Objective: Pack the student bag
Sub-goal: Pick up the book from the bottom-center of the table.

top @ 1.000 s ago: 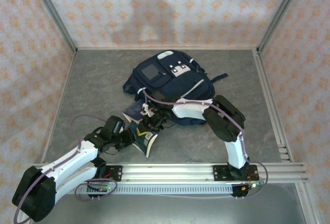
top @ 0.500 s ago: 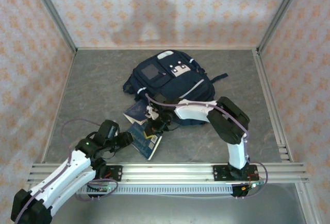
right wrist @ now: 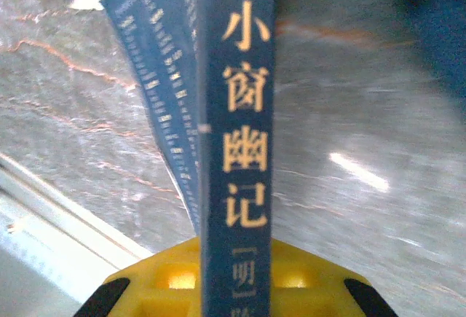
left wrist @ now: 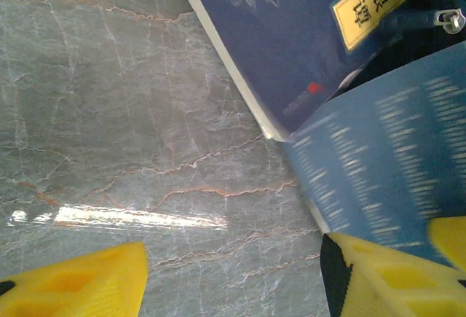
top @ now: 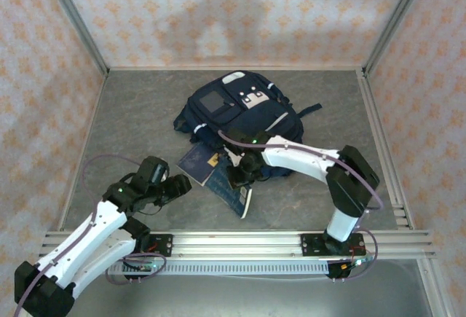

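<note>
**Right gripper clamps a blue book in front of the bag; left gripper stands open**

The right gripper (top: pixel 239 176) is closed on a blue book (top: pixel 234 194), gripping it at its upper end. In the right wrist view the yellow fingers (right wrist: pixel 167 277) sit on either side of the book's spine (right wrist: pixel 237 149), which carries gold characters and runs straight up from the gripper. The cover splays off to the left. Whether the book's lower edge touches the table (top: pixel 131 127) cannot be told.

The left gripper (top: pixel 178 185) is spread wide with nothing between its fingers. In its wrist view the two yellow fingertips (left wrist: pixel 80 280) stand far apart over bare grey marbled surface. Just beyond it lies a second, dark navy book (top: pixel 195 162), flat on the table, with a yellow title label (left wrist: pixel 371 0) near its far end. The blue book overlaps its right corner.

The student bag (top: pixel 244 116) lies at the middle of the table, behind both books, with its grey front patch facing up. The navy book's far end reaches its near edge.
</note>
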`<move>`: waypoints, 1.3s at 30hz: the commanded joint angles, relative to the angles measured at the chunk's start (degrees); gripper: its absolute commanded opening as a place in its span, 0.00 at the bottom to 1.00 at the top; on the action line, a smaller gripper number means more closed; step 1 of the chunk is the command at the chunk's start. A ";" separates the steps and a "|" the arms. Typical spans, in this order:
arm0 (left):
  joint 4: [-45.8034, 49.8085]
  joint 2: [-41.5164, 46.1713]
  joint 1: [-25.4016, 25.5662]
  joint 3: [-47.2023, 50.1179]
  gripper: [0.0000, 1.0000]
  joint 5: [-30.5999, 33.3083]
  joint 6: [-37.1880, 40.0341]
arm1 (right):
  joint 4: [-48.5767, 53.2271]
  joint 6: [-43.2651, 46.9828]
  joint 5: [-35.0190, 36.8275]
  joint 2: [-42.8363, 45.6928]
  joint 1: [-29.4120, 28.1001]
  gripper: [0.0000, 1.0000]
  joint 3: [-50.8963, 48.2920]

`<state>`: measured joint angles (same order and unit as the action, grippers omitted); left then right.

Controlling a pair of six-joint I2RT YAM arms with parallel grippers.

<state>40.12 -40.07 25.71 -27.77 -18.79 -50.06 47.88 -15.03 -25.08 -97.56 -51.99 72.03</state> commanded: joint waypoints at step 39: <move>-6.31 -1.33 -0.50 -6.94 0.75 -8.07 12.62 | -7.38 6.93 25.95 24.57 -9.67 0.00 -8.27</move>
<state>36.64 -43.05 25.71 -30.85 -22.55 -42.85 40.91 -9.72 3.11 -79.85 -61.69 59.40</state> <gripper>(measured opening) 0.733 0.110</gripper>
